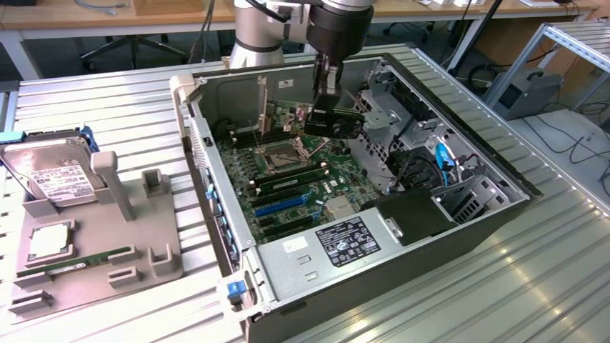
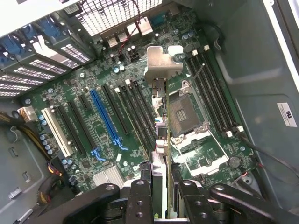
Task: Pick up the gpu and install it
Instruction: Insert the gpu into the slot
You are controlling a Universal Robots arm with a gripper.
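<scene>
Ext. view: logged hand [image 1: 329, 123] lowered into open PC case [image 1: 458, 214], hanging just above CPU socket [image 1: 286, 153].

Wrist view: found fingers [image 2: 140, 198] drawn in to a narrow gap and clamped on gpu [image 2: 166, 121] at its near end. Held edge-on and upright, w/ silver bracket [image 2: 161, 63] at far end. Placed gpu right alongside CPU socket, between socket and row of black slots [image 2: 133, 109]. Noted blue slot [image 2: 105, 119] farther from socket, beyond the black ones. Lower card edge hangs clear of motherboard. No slot engagement either.

Ext. view, add'l items: recorded grey fixture [image 1: 105, 243] on ribbed metal tabletop [image 1: 533, 286], well apart from CPU socket, outside case wall toward exterior view's left. Recorded hard drive [image 1: 53, 179] w/ white label propped tilted at fixture's far end, farther from socket than fixture's middle. Recorded narrow green memory stick [image 1: 86, 259] lying flat in fixture, likewise well apart from socket.
</scene>
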